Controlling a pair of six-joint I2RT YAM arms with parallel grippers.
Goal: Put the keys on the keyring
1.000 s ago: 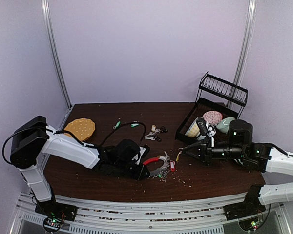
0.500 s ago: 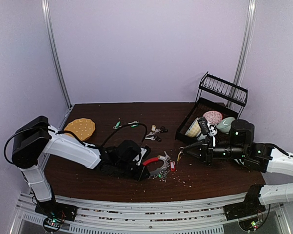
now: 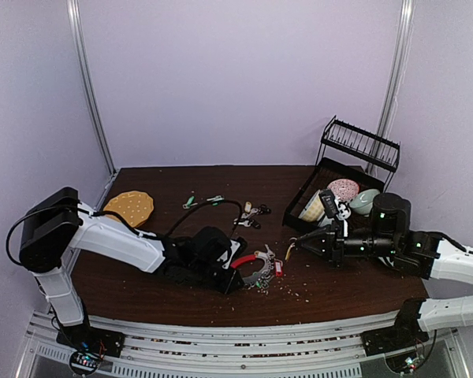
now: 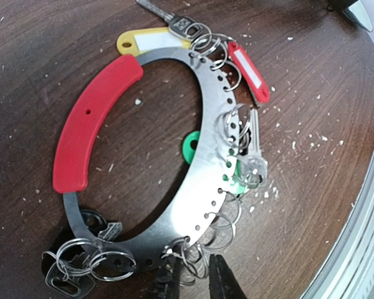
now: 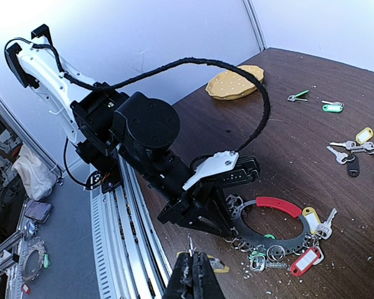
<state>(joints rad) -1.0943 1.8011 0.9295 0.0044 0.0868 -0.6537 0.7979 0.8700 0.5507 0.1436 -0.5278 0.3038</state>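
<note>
A tan, speckled disc lies at the far left of the dark worktop. To its right, two green-tagged keys rest near the far edge. A small bunch of loose keys lies a little further right.

The left arm reaches low across the worktop, and its gripper sits at the near left rim of the keyring. The jaws stand narrowly apart with some of the ring's small wire loops between them. Whether they pinch anything cannot be told.

The keyring lies flat near the middle of the worktop, towards the near edge. It is a red arc joined to a flat silver band punched with holes. Several keys already hang from the band on small loops. Among them are a yellow tag and a red tag at one end, and a green tag inside the loop. Pale crumbs are scattered around it.

Just right of the keyring, apart from it, the right gripper hovers above the worktop and points left. Its jaws are clenched on a yellow-tagged key. A thin silver tip pokes out between them, and the tag hangs beside them.

At the far right stands a black wire dish rack holding bowls.
</note>
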